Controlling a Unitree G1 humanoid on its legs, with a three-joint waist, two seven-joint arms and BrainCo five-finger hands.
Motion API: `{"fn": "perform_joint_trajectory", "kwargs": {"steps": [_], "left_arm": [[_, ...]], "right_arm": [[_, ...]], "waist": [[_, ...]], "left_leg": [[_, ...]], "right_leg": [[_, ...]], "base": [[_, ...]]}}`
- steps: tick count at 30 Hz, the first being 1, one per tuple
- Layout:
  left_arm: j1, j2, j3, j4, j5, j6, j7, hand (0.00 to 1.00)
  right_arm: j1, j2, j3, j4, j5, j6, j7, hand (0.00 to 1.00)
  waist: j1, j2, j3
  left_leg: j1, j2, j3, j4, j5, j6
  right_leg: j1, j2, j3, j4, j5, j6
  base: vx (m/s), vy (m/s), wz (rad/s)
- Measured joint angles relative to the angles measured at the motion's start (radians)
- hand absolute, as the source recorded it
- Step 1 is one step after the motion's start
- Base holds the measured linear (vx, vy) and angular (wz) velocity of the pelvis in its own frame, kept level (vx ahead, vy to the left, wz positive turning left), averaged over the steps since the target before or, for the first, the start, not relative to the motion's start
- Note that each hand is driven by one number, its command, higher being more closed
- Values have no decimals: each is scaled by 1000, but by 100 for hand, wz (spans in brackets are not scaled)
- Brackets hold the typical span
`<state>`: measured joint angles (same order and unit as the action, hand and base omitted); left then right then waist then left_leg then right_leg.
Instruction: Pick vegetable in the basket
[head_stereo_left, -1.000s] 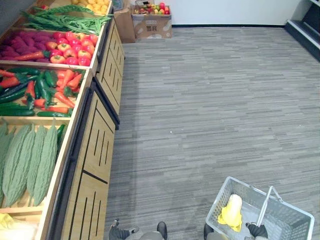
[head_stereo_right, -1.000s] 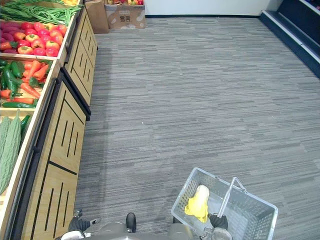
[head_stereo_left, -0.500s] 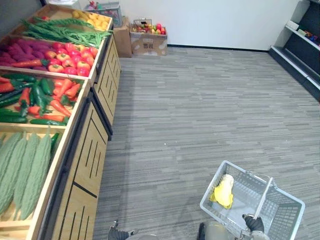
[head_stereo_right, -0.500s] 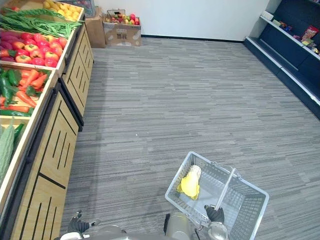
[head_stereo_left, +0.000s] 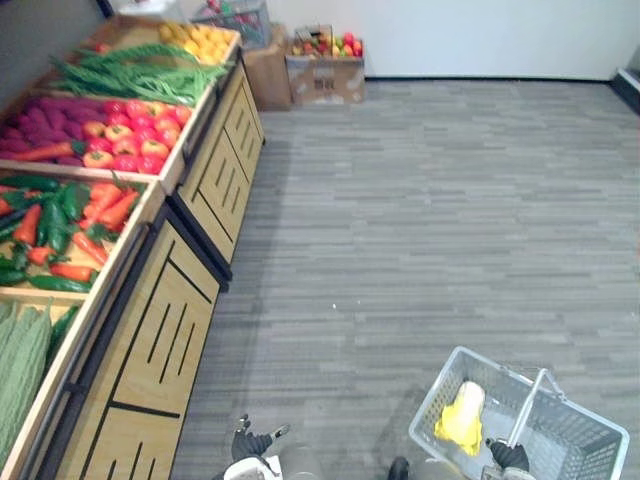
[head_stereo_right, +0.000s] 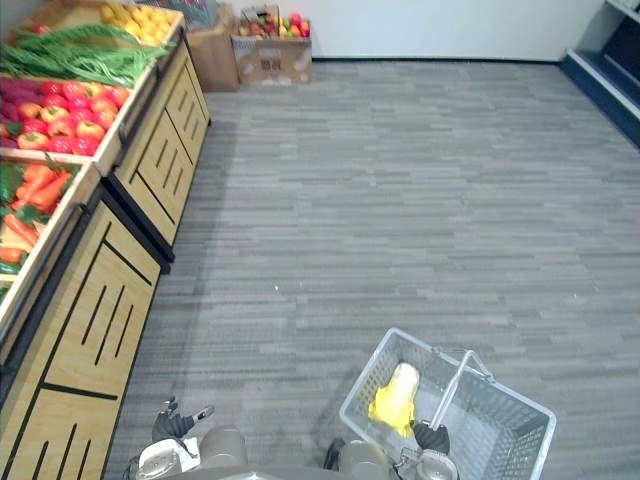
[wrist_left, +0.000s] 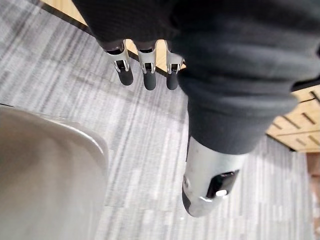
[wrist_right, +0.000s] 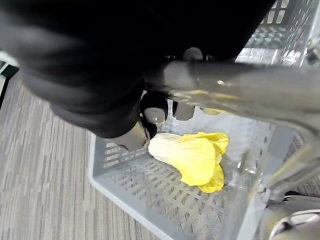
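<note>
Right hand (head_stereo_left: 510, 457) sits low at the near end of the basket handle (head_stereo_left: 529, 408), and from the head it appears as a dark ribbed back over the silver bar. The right wrist view adds the grip itself: the fingers (wrist_right: 155, 113) curl round the bar with the thumb closing from below, so the hand is clamped on the handle and carries the grey plastic basket (head_stereo_left: 433, 395) above the grey carpet floor (head_stereo_left: 420, 220).

A pale-stemmed cabbage with yellow leaves (head_stereo_left: 462, 415) lies on the basket's perforated bottom against its left wall, towards the far left corner. It is to the left of the handle and just beyond and left of the right hand, not touching it. From the wrist it shows directly under the curled fingers, its leafy end pointing towards the handle's side.

The left hand (head_stereo_left: 250, 442) hangs low by the robot's left side. In its wrist view its fingers (wrist_left: 145, 75) are straight and loosely apart with nothing in them, above the carpet beside the stand's wooden base.

The head views take in the wooden produce stand (head_stereo_left: 180, 320) along the left. Its bins hold green beans (head_stereo_left: 140, 75), tomatoes (head_stereo_left: 125, 140), carrots among green peppers (head_stereo_left: 90, 215) and bitter melons (head_stereo_left: 20, 365). A cardboard box of fruit (head_stereo_left: 325, 75) stands by the far wall.
</note>
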<state>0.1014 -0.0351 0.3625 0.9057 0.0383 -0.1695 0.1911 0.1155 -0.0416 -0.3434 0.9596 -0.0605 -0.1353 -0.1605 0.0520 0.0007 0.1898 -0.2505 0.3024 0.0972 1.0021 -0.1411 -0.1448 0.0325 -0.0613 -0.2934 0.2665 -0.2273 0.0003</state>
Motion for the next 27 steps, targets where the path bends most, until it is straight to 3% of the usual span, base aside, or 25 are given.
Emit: {"fn": "perform_joint_trajectory", "kwargs": {"steps": [2, 5, 6, 8, 9, 10, 11, 13, 15, 16, 18, 19, 20, 22, 23, 25, 27], "left_arm": [[-2, -6, 1, -17, -28, -3, 1, 0], [-10, -13, 23, -26, -34, -1, 4, 0], [-10, -19, 31, -26, -33, 0, 6, 0], [-10, -44, 52, -28, -33, -2, 10, 0], [-12, -43, 60, -29, -33, -3, 9, 0], [-16, -35, 70, -29, -31, -2, 9, 0], [-18, -30, 73, -30, -31, -4, 8, 0], [-20, -24, 84, -30, -28, -5, 8, 0], [-19, 0, 86, -23, -15, -3, 8, 0], [-19, 19, 83, -6, -15, -2, 9, 0], [-16, 41, 48, 15, -4, 7, 17, 0], [-7, 61, 26, 24, 18, 10, 24, 0], [12, 82, -13, 25, 23, 19, 25, 0], [35, 100, -50, 25, 22, 22, 27, 0], [41, 103, -58, 25, 22, 22, 27, 0], [39, 99, -50, 34, 22, 24, 27, 0], [38, 90, -26, 52, 22, 26, 27, 0]], "right_arm": [[8, 1, -1, 1, 1, 1, -3, 100], [15, -1, -15, 0, 2, 4, -9, 100], [19, -1, -18, -1, 1, 3, -10, 100], [26, 1, -30, -1, 0, 4, -14, 100], [28, 4, -27, -1, -1, 4, -14, 100], [19, 13, -1, -1, -2, 6, -15, 100], [7, 16, 12, -2, -4, 5, -14, 100], [-4, 23, 38, -3, -9, 3, -5, 100], [-11, 38, 45, 3, -11, 3, -2, 100], [-30, 39, 49, 23, -12, 1, 0, 100], [-58, 31, 61, 57, -12, -2, 0, 100], [-70, 27, 76, 67, -9, -6, -2, 100], [-75, 20, 73, 68, -7, -11, -4, 100], [-54, 0, 66, 67, -7, -23, -2, 100], [-37, -5, 62, 56, -6, -32, -2, 100], [-31, -4, 36, 43, -1, -33, -2, 100], [-36, 4, -1, 36, 0, -50, 7, 100]], "waist": [[11, 0, 0], [14, -1, 1], [14, -1, 1], [37, 0, 0], [45, -10, 1], [45, -34, -7], [40, -48, -7], [60, -62, -15], [74, -97, -44], [76, -114, -54], [67, -114, -55], [61, -115, -54], [47, -114, -53], [4, -104, -43], [-9, -106, -43], [-13, -106, -42], [-15, -94, -39]], "left_leg": [[-69, 1, 75, -45, -16, 20], [-112, -41, 232, -368, -27, 38], [-109, -63, 255, -461, -14, 51], [-108, -130, 276, -765, 103, 74], [-104, -140, 279, -770, 155, 87], [-81, -179, 308, -768, 158, 164], [-83, -185, 320, -746, 130, 200], [-80, -181, 346, -684, 75, 227], [-60, -204, 385, -689, 41, 243], [-37, -225, 398, -722, 32, 243], [22, -245, 404, -790, 11, 223], [59, -257, 401, -814, 4, 218], [113, -277, 375, -834, -13, 220], [208, -317, 294, -871, -30, 223], [262, -340, 249, -892, -46, 231], [310, -350, 196, -894, -68, 233], [353, -334, 110, -873, -88, 235]], "right_leg": [[50, -5, -17, -63, -2, 3], [109, -27, -54, -122, 3, 30], [119, -35, -61, -131, 3, 31], [155, -56, -64, -162, -14, 58], [165, -68, -55, -165, -26, 76], [183, -99, -32, -172, -28, 74], [181, -110, -6, -173, -3, 66], [186, -128, 76, -179, 64, 76], [164, -162, 143, -169, 115, 105], [128, -181, 174, -116, 141, 118], [29, -201, 202, 118, 183, 160], [-41, -206, 217, 288, 204, 203], [-97, -194, 229, 468, 210, 220], [-125, -184, 186, 655, 199, 203], [-155, -183, 159, 720, 169, 157], [-224, -172, 159, 715, 100, 136], [-298, -137, 191, 575, 60, 110]], "base": [[287, -22, 18], [248, 66, 30], [424, 218, 33], [358, 249, 9], [392, 270, -7], [488, 306, -6], [487, 302, -6], [389, 285, -32], [361, 274, -39], [328, 253, -34], [270, 226, -23], [273, 207, 3], [346, 221, 50], [327, 150, 100], [355, 85, 119], [382, 54, 110], [404, -44, 113]]}}
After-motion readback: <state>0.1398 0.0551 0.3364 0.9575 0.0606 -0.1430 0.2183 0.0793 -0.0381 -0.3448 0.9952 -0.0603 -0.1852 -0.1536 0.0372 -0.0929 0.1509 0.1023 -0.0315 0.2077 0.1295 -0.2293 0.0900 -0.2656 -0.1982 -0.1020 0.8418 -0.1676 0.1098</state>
